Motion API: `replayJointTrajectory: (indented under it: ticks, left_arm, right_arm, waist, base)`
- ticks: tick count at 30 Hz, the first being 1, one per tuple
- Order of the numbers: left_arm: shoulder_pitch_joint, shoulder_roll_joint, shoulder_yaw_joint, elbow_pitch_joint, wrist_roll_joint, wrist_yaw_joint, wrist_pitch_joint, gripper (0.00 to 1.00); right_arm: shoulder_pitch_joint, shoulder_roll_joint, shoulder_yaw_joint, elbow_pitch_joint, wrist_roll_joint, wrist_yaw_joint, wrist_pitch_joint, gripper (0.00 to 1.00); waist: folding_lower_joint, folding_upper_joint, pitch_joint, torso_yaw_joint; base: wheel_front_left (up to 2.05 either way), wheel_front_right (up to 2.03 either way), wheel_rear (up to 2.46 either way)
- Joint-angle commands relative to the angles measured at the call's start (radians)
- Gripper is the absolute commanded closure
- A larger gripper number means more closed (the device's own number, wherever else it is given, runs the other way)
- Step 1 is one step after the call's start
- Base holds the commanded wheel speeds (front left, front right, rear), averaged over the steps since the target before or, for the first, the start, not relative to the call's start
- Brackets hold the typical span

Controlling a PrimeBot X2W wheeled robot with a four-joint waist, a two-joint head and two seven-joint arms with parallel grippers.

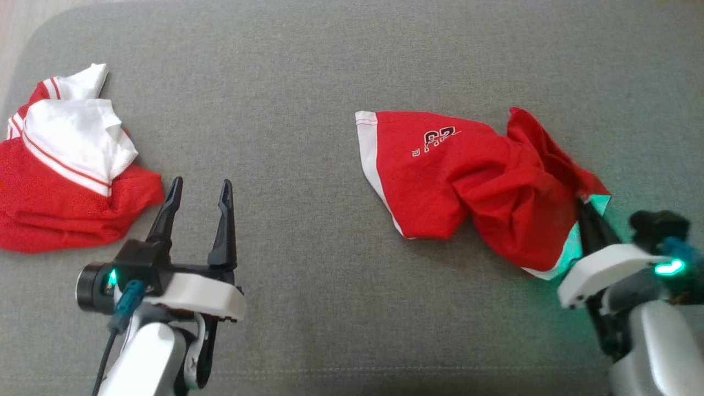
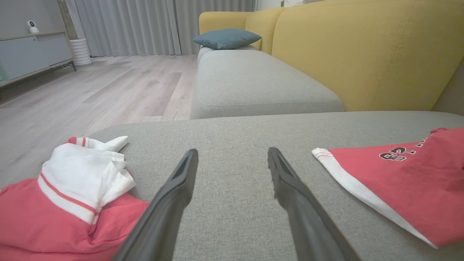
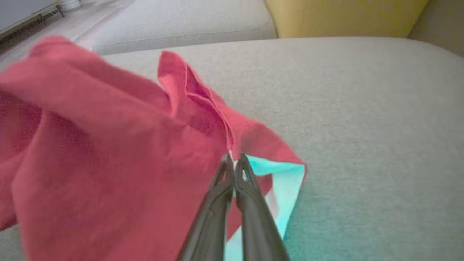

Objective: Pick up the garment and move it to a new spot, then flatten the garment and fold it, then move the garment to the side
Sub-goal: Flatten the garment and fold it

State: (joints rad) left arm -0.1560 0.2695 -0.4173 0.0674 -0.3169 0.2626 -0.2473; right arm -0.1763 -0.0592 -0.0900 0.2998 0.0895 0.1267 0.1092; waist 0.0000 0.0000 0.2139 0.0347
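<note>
The crumpled red shirt with white trim [image 1: 467, 176] lies on the grey fabric cushion's [image 1: 308, 82] right half, its edge pinched tight in the right gripper [image 3: 233, 159]. The left gripper [image 1: 201, 187] hangs wide and empty over the cushion's left.

Your head camera looks down on the grey fabric cushion [image 1: 330, 66]; wrist cameras skim low, sharing the crumpled red shirt [image 1: 467, 176].

Right gripper [image 3: 233, 161], fingers pressed together, pinches a fold of a crumpled red garment [image 3: 108, 145] on a grey cushion [image 3: 362, 127].
</note>
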Motion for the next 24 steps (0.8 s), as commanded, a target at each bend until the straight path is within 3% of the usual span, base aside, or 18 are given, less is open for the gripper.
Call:
replayJointTrajectory:
  ticks: [1, 6, 10, 16, 24]
  left_arm:
    - [-0.055, 0.008, 0.032, -0.026, 0.011, -0.004, -0.009, 0.0]
    - [-0.06, 0.002, 0.033, -0.022, 0.01, -0.009, -0.011, 0.0]
    - [-0.063, -0.002, 0.034, -0.017, 0.01, -0.013, -0.012, 0.0]
    - [-0.061, -0.006, 0.036, -0.012, 0.009, -0.017, -0.013, 0.0]
    - [-0.064, -0.015, 0.032, -0.007, 0.011, -0.024, -0.014, 0.0]
  right_arm:
    - [-0.037, -0.025, 0.004, -0.048, -0.004, 0.004, -0.016, 1.0]
    - [-0.078, -0.045, -0.018, -0.12, -0.005, 0.004, -0.009, 1.0]
    - [-0.125, -0.038, 0.047, -0.199, 0.023, 0.004, 0.014, 1.0]
    - [-0.183, -0.003, 0.239, -0.255, 0.101, 0.004, 0.041, 1.0]
    - [-0.208, 0.008, 0.599, -0.167, 0.284, 0.004, 0.019, 1.0]
  waist:
    - [0.0, 0.0, -0.002, -0.001]
    - [0.0, 0.0, -0.007, -0.001]
    - [0.0, 0.0, -0.016, -0.001]
    - [0.0, 0.0, -0.026, 0.001]
    - [0.0, 0.0, -0.02, 0.019]
  base:
    - [0.0, 0.0, 0.0]
    - [0.0, 0.0, 0.0]
    - [0.0, 0.0, 0.0]
    - [0.0, 0.0, 0.0]
    - [0.0, 0.0, 0.0]
